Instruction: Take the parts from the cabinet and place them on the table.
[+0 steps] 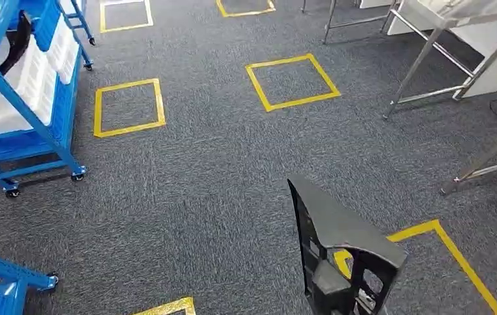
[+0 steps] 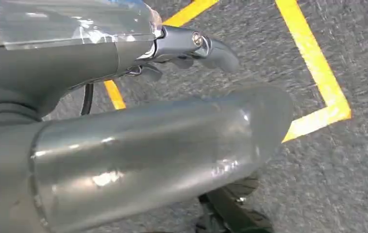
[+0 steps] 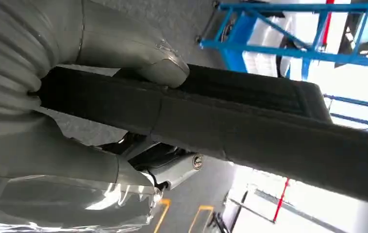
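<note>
Black part (image 3: 250,121) gripped by right hand (image 3: 75,97); left hand (image 2: 138,145) empty.

Grey ribbed hand (image 3: 51,97), silver thumb

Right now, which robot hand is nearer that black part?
Right. The right robot hand grips the black part; the left robot hand hangs over the carpet, holding nothing.
</note>
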Controlling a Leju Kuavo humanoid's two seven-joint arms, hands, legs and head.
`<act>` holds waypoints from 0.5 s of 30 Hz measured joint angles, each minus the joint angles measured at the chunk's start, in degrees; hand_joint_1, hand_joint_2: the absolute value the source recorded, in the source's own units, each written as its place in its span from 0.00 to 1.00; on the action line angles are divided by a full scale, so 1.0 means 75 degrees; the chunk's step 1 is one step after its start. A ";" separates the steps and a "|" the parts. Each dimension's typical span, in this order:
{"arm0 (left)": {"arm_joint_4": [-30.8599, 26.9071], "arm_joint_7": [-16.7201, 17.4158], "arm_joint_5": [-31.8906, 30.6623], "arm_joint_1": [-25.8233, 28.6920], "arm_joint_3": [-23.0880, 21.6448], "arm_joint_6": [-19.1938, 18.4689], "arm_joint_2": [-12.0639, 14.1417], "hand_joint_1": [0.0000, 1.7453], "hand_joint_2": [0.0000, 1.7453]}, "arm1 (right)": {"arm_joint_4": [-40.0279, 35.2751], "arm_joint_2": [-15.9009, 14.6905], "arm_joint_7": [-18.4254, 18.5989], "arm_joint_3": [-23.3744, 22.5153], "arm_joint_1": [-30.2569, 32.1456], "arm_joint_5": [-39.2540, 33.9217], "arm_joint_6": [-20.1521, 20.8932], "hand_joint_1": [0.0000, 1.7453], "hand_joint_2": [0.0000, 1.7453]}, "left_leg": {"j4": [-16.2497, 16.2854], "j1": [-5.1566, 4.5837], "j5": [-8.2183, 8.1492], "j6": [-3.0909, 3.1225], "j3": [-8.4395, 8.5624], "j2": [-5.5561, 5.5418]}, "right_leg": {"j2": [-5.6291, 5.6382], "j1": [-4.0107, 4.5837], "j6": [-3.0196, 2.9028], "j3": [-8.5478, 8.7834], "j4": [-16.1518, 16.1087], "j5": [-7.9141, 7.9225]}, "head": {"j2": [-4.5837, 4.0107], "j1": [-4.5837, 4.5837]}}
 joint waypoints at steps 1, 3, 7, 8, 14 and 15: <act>0.0000 -0.0003 0.0000 -0.0015 0.0000 0.0000 -0.0015 0.00 0.00 | 0.0006 0.0000 0.0000 0.0003 0.0004 0.0020 -0.0012 1.00 1.00 | -0.0099 0.0063 0.0063 0.0092 0.0017 0.0104 | 0.0075 0.0013 0.0027 -0.0011 0.0009 0.0003 | 0.0000 0.0003; 0.0000 -0.0009 -0.0023 -0.0030 0.0000 -0.0012 -0.0026 0.00 0.00 | 0.0017 0.0023 0.0000 0.0003 0.0001 0.0064 -0.0052 1.00 1.00 | -0.0178 0.0056 0.0105 0.0195 0.0045 0.0292 | -0.0738 0.0059 0.0031 -0.0233 0.0489 -0.0338 | 0.0000 0.0003; 0.0000 -0.0009 -0.0023 0.0030 0.0000 -0.0015 -0.0015 0.00 0.00 | 0.0081 0.0079 0.0000 0.0003 -0.0028 0.0102 -0.0116 1.00 1.00 | -0.0179 0.0000 0.0070 0.0224 0.0037 0.0719 | -0.1087 -0.0023 0.0113 -0.1124 0.2207 -0.0987 | 0.0000 0.0003; 0.0000 -0.0009 -0.0023 0.0022 0.0000 -0.0015 -0.0015 0.00 0.00 | 0.0099 0.0084 0.0000 0.0003 -0.0020 0.0122 -0.0122 1.00 1.00 | -0.0178 0.0000 0.0051 0.0213 0.0042 0.0818 | -0.1107 -0.0038 0.0123 -0.1023 0.1989 -0.0778 | 0.0000 0.0003; 0.0000 0.0009 -0.0044 -0.0014 0.0000 -0.0012 -0.0029 0.00 0.00 | 0.0125 0.0090 0.0000 0.0006 -0.0022 0.0248 -0.0236 1.00 1.00 | -0.0190 -0.0031 -0.0091 -0.0001 0.0261 0.1289 | -0.1597 0.0084 -0.0036 0.0062 -0.0035 -0.0046 | 0.0000 0.0003; 0.0000 0.0018 -0.0044 -0.0020 0.0000 -0.0012 -0.0029 0.00 0.00 | 0.0128 0.0090 0.0000 0.0006 -0.0008 0.0253 -0.0259 1.00 1.00 | -0.0217 -0.0022 -0.0108 -0.0039 0.0302 0.1373 | -0.1497 0.0099 -0.0055 0.0056 -0.0039 -0.0053 | 0.0000 0.0003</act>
